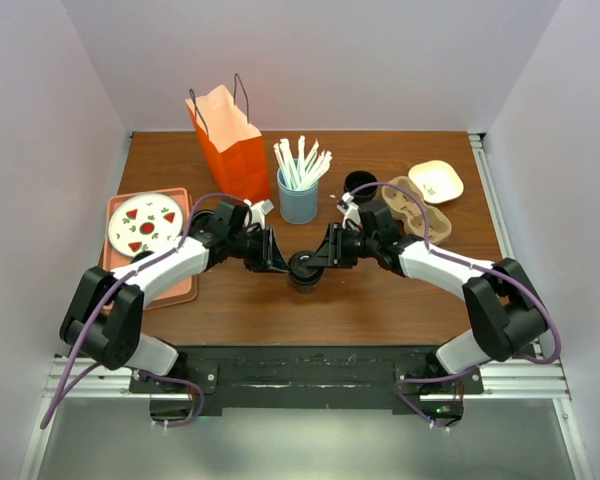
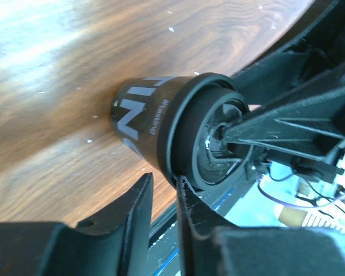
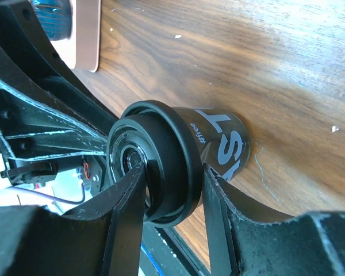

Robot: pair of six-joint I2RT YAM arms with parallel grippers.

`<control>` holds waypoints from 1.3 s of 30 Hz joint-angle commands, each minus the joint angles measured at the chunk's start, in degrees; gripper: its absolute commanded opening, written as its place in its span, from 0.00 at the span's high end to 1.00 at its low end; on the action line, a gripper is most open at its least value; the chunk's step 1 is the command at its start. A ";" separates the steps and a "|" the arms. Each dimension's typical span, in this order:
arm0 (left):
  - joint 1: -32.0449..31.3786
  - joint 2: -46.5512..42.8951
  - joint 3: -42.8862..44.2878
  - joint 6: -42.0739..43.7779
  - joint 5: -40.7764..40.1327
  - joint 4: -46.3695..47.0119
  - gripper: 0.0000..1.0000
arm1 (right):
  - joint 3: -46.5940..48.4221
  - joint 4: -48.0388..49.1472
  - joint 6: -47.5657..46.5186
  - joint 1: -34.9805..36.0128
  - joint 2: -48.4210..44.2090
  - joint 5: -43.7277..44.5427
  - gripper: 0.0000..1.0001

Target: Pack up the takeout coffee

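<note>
At the middle of the table, my right gripper is clenched on the lid rim of the takeout coffee, which stands upright on the wood. My left gripper is slightly parted on nothing, its tips just beside that rim. Judged risk: lifting by the lid alone could pop it off or tip the cup. Farther back, the blue holder carries white straws, and the orange bag stands open, contents unseen.
</note>
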 commanded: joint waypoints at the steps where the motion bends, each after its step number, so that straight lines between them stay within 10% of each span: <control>1: 0.15 1.15 4.30 3.59 -6.06 -8.59 0.71 | 2.04 -13.92 -4.25 0.39 1.15 9.30 0.57; 16: 0.15 -0.25 9.22 4.03 -3.07 -8.33 0.57 | 12.59 -21.13 -3.90 0.39 -2.10 8.24 0.28; 29: 1.38 -8.23 14.59 6.58 -23.15 -16.05 0.00 | 23.66 -31.76 -9.87 2.05 -3.42 17.55 0.23; 39: 1.47 -18.27 5.55 5.44 -26.03 -12.91 0.01 | 34.74 -38.98 -14.53 10.67 3.70 27.93 0.22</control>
